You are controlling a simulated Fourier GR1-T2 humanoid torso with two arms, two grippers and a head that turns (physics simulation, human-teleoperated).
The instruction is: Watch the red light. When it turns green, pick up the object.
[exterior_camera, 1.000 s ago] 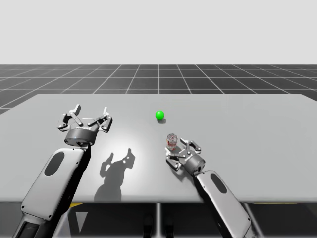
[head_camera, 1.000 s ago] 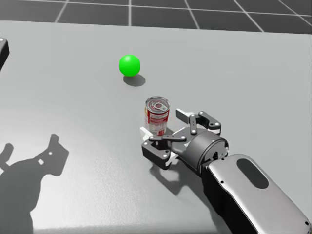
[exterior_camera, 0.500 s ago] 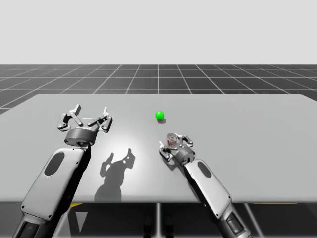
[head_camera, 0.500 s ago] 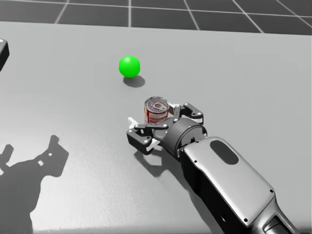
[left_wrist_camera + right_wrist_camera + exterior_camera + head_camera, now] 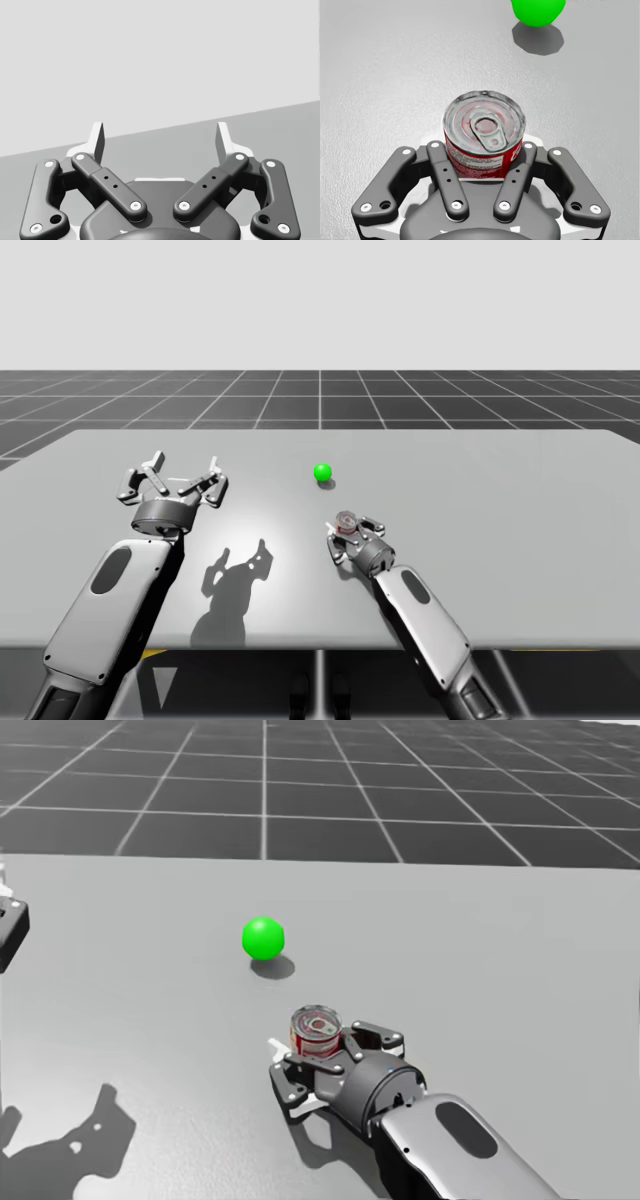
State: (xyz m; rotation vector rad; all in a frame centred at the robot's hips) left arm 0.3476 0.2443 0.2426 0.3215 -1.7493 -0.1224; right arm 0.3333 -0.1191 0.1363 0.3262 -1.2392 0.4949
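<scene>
The light is a green ball (image 5: 322,472) (image 5: 264,937) resting on the grey table (image 5: 500,500); in the right wrist view it lies ahead of the gripper (image 5: 538,10). A red can with a silver pull-tab lid (image 5: 316,1030) (image 5: 484,127) stands upright just in front of the ball. My right gripper (image 5: 351,533) (image 5: 326,1046) (image 5: 485,157) is low on the table, and its two fingers press the can's sides. Over the table's left part my left gripper (image 5: 178,478) (image 5: 160,142) hovers open, holding nothing.
The table's front edge runs just behind both forearms. My left arm's shadow (image 5: 235,575) falls on the table between the two arms. Beyond the far edge lies a dark gridded floor (image 5: 300,790).
My head has turned upward, so the whole head view has shifted down. The right gripper's fingers have drawn in from either side of the can onto it. The left arm has not moved.
</scene>
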